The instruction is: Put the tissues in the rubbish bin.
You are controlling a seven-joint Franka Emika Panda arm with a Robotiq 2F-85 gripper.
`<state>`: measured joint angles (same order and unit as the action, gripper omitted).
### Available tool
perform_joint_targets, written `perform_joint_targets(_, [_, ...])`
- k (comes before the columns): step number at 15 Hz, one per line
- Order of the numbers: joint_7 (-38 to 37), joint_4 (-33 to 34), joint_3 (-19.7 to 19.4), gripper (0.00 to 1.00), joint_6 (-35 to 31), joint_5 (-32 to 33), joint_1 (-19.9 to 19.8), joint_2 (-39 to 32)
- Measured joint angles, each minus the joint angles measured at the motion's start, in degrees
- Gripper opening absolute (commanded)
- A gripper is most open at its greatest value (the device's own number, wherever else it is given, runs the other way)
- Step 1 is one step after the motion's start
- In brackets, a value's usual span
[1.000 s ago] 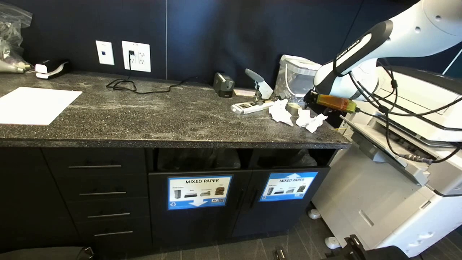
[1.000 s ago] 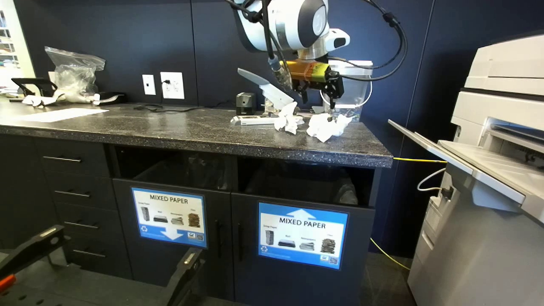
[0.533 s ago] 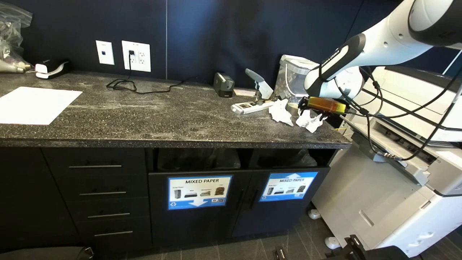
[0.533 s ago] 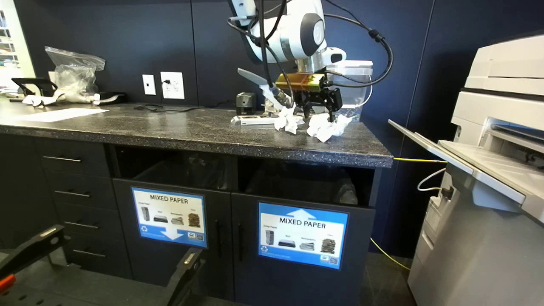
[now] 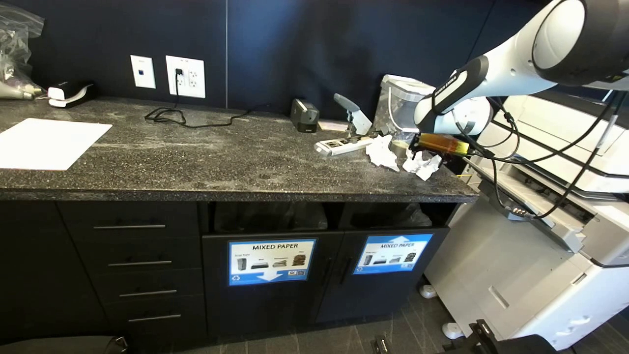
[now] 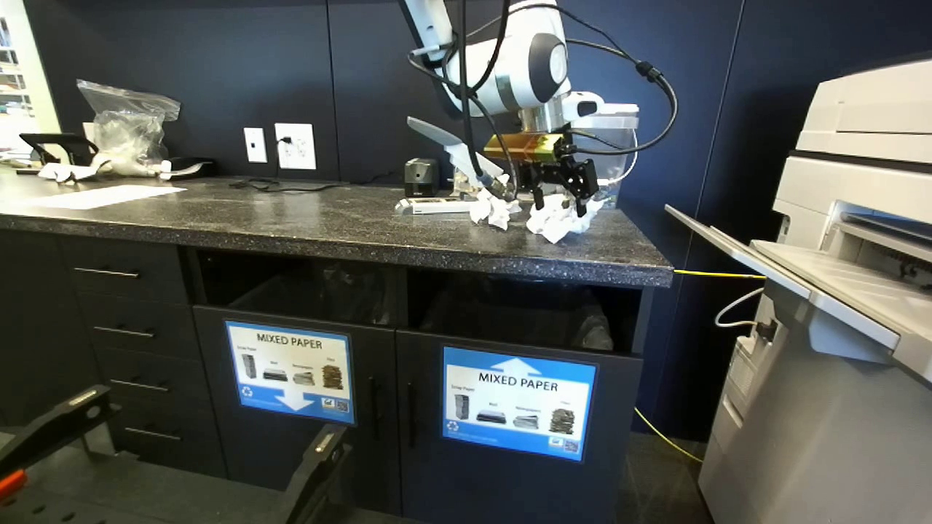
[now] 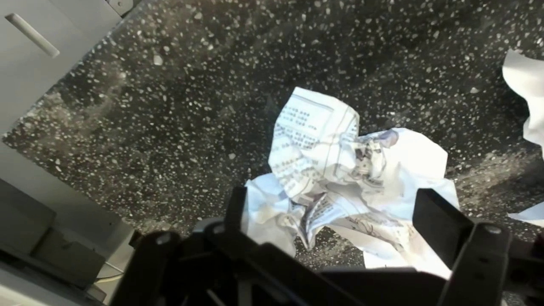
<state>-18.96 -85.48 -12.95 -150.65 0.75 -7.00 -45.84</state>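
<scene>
Low over the speckled desk (image 6: 320,218), the end effector (image 6: 560,207) pointed downward, its fingers (image 7: 440,225) spread wide with nothing in their grip. In the wrist view they flanked a crumpled tissue (image 7: 365,178) lying there, its white paper marked with print, one fingertip toward nine o'clock and the other toward four; whether either touched it could not be told. A second tissue (image 6: 489,211) lay near, at nine o'clock from the end effector in an exterior view, and past it came a white stapler (image 6: 437,207), its arm raised. A clear bucket (image 6: 622,135) stood behind, at one o'clock. Below, near six o'clock, the rubbish bin (image 6: 510,477) had its slot under the desk edge and a blue-and-white label (image 6: 519,404) on its front panel. Farther out, a pale printer (image 6: 844,327) stood between three and four, and a flat paper sheet (image 6: 109,196) lay well apart at nine.
</scene>
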Motion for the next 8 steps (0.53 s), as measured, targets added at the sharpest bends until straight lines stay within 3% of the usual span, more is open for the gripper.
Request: perform_joint_targets(8, [-0.8,4.7,-0.1,1.00,3.6,-0.1,-0.7,-3.8])
